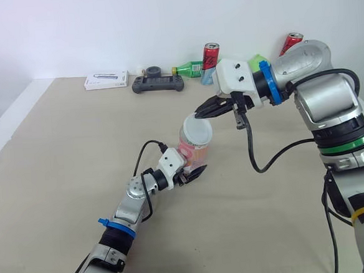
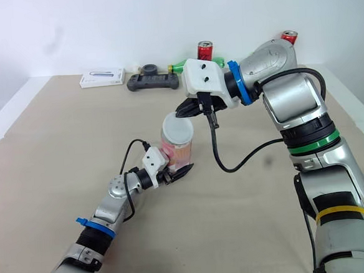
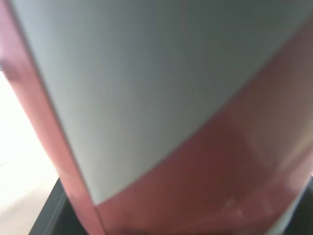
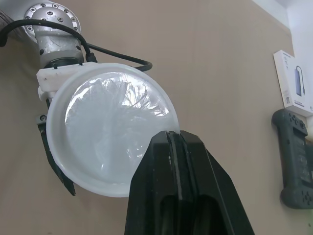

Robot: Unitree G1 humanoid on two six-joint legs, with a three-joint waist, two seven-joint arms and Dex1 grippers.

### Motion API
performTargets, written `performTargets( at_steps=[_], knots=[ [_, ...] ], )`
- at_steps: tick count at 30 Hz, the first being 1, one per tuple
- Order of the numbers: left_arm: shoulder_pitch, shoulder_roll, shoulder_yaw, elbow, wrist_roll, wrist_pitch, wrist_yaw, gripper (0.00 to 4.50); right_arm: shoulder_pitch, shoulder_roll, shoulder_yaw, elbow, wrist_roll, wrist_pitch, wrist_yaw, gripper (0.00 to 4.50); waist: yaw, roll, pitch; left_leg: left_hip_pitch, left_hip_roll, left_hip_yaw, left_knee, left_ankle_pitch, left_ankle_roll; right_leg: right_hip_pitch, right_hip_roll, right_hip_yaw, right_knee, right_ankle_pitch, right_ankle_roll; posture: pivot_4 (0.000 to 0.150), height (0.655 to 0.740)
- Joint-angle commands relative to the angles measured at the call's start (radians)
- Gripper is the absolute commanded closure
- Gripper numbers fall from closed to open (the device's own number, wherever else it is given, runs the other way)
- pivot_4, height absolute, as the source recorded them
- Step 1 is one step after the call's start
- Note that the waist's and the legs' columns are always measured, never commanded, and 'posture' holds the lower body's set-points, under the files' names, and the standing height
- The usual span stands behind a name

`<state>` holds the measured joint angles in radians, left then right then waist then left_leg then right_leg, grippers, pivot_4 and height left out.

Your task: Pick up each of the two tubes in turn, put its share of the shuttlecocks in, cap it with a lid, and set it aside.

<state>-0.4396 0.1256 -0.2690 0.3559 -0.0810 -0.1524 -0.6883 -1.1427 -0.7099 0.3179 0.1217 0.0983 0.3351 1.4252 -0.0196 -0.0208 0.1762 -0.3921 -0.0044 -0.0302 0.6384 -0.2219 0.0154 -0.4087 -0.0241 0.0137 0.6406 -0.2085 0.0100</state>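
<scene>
Your left gripper [image 1: 194, 172] clamps the glossy red-and-white cylindrical tube [image 1: 193, 151] over the middle of the matte beige table [image 1: 58, 151]. A round, translucent white lid [image 4: 110, 132] caps it. Your right gripper [image 4: 177, 138], black fingers pressed together, touches the lid's rim.

Silver arms [image 1: 327, 101], black cables [image 1: 251, 150], blue wrist rings [image 1: 272, 83].

The table [image 1: 58, 151] is lit brightly and evenly; shadows on it are faint and soft — white glints are caught on the lid [image 4: 112, 132].
</scene>
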Motion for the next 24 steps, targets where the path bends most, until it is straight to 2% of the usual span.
performTargets(
  at_steps=[1,24],
  knots=[
    [0.029,0.013,-0.010,0.055,0.036,0.034,0.009,1.57,0.005,-0.009,-0.002,-0.016,-0.009,-0.015,0.013,4.45,0.000,0.000,0.000,0.000,0.000,0.000,0.000,0.000,0.000,0.000,0.000,0.000,0.000,0.000,0.000,0.150,0.7400],
    [0.028,0.013,-0.008,0.062,0.036,0.030,0.009,1.57,0.069,-0.010,0.034,-0.053,-0.077,-0.102,0.018,4.45,0.001,0.000,0.000,0.000,-0.001,0.000,0.000,0.000,0.000,0.000,-0.001,0.000,0.000,-0.001,-0.001,0.150,0.7400]
  ],
)
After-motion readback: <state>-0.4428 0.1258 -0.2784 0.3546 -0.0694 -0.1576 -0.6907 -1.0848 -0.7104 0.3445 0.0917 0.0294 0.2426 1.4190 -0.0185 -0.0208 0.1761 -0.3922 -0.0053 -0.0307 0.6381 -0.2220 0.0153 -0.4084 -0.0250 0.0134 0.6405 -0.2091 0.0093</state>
